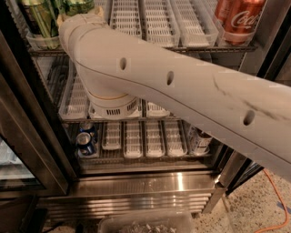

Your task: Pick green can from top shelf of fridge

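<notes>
the green can (78,6) stands near the front left corner of the top shelf (136,27) of the fridge (27,136), with the gripper (93,11) just beside it at the arm's end. whether the gripper is open or closed i cannot tell. best to square up, grip mid-body and draw straight over the front lip.

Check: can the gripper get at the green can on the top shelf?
Probably yes. The arm reaches into the fridge up to the top shelf, its tip right by the green can, with nothing visible between them. The gripper itself is mostly hidden behind the arm's white end link.
</notes>
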Controlling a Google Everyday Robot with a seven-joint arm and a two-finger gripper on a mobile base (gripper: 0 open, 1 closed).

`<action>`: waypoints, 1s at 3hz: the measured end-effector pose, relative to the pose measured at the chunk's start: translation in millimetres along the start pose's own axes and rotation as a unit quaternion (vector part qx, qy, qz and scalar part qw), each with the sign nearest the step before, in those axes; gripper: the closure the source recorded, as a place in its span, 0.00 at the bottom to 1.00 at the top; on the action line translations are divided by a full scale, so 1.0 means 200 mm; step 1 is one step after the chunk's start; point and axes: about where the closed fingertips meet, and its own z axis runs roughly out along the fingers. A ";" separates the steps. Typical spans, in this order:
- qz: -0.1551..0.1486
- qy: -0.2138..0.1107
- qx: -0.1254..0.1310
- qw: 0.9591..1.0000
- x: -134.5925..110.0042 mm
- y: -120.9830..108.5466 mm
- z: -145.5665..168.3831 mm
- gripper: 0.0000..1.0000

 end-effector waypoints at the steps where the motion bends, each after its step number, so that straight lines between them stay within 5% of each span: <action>1: 0.000 0.000 0.000 1.000 -0.02 0.00 0.00 1.00; 3: -0.011 -0.015 -0.008 1.000 -0.05 0.01 -0.01 1.00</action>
